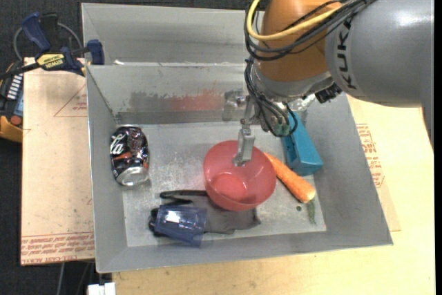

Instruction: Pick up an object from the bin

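The hand (243, 152) is at the red bowl's (238, 186) 12 o'clock edge. Whether it is apart or together cannot be told. Nothing is lifted yet.

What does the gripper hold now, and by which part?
Cannot be told: the gripper stands at the far rim of the red bowl; grip unclear.

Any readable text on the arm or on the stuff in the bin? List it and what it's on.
"KUKA": black letters running sideways on the grey arm, with cables crossing one end.
Crushed can: white marks on a dark print, too blurred to read.
Dark blue object: pale patch, too small to read.
Blue box, red bowl, carrot: no text seen.
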`<state>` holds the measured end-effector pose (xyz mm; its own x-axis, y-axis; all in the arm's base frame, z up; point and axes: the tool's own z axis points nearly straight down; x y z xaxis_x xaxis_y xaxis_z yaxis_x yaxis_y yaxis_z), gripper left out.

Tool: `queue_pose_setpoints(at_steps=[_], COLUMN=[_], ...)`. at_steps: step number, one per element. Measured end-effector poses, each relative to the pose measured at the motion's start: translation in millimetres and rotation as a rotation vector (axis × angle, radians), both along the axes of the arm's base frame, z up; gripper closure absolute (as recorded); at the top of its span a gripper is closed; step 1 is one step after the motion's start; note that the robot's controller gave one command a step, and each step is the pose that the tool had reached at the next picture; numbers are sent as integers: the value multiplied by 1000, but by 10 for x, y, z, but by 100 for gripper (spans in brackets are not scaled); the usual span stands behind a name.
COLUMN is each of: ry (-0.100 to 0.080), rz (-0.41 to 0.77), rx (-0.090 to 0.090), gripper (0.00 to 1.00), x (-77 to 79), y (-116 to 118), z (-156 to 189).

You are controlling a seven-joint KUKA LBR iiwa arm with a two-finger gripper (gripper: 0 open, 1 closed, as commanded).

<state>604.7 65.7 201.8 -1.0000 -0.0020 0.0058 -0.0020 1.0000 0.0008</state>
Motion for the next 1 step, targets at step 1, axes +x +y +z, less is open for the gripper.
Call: queue_pose_setpoints(at_steps=[1], ry=[-7], rz=[-2], rx=[0], gripper=[0], x=[12], y=[-5], z=[50])
